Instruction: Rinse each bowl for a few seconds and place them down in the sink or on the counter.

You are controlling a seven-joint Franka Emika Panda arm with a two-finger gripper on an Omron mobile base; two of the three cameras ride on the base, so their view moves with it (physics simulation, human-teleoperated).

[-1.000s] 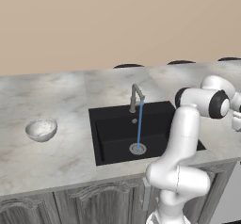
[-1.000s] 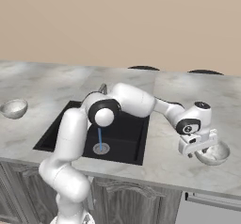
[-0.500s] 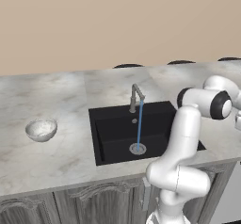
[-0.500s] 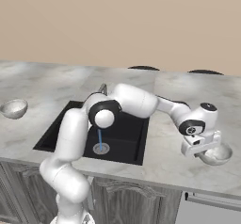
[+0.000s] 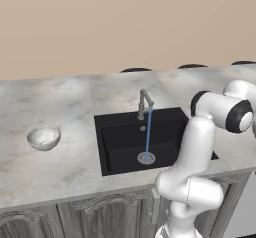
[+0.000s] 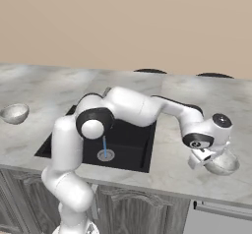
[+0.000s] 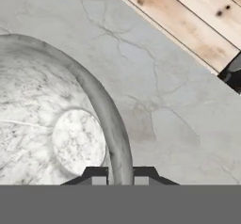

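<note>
Sitting on the counter (image 6: pixel 177 164) well right of the sink (image 6: pixel 129 147), the near bowl (image 6: pixel 224 164) has its rim pinched by the gripper (image 6: pixel 204 159). From the hand view the bowl (image 7: pixel 56 133) shows its pale speckled inside and flat round bottom, and its curved rim runs down between the two dark fingertips (image 7: pixel 96 173), one inside the wall and one outside; the jaws are clamped together on that rim. The marbled counter (image 7: pixel 155 86) lies beside the bowl, with a strip of wooden floor (image 7: pixel 197 16) past its edge.

The arm reaches from the base across the front of the sink to the right, its wrist bent down over the bowl.

The second bowl (image 5: pixel 44 137) stands upright on the counter (image 5: pixel 65 172) well left of the sink (image 5: pixel 125 142), apart from everything else. It also appears at the left edge of the right base view (image 6: pixel 14 113).

Between the bowls, the faucet (image 5: pixel 144 102) at the back of the black basin runs a thin blue stream of water (image 5: pixel 148 132) straight down onto the round drain (image 5: pixel 146 158). Grey cabinet doors (image 5: pixel 100 217) sit below the worktop.
</note>
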